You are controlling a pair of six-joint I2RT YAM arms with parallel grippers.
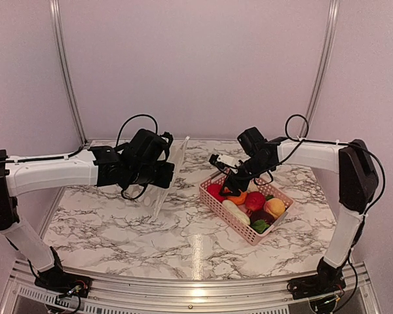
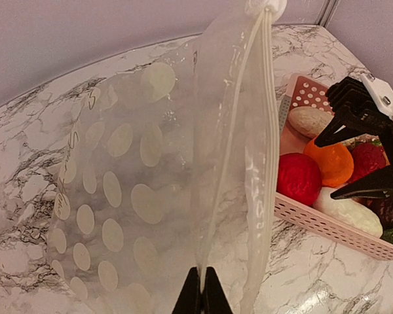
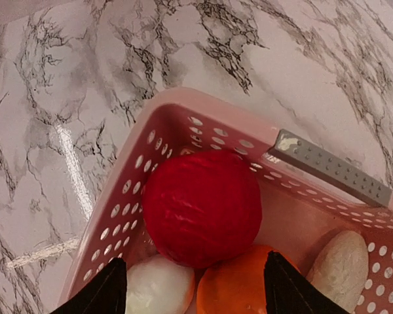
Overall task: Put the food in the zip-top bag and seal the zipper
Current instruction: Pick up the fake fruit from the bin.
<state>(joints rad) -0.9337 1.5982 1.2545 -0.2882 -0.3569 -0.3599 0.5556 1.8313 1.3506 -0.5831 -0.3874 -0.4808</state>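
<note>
Inside the pink basket (image 3: 134, 190) near the table's (image 1: 150, 229) right edge, the food (image 1: 252, 203) sits directly under my right claw (image 3: 195, 286), its fingers (image 3: 108, 294) spread wide, the red ball (image 3: 202, 208) just ahead. My left claw (image 2: 202, 294) pinches shut on the zip-top bag (image 2: 150, 196), upright left of the basket.

Lower halves of orange piece (image 3: 238, 282) and white piece (image 3: 158, 288) beyond the bottom edge

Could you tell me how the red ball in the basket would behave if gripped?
The red ball looks round and finely ribbed, so it may grip fairly well yet could roll if nudged. Wedged in the basket corner against the orange piece, it probably won't roll far.
</note>
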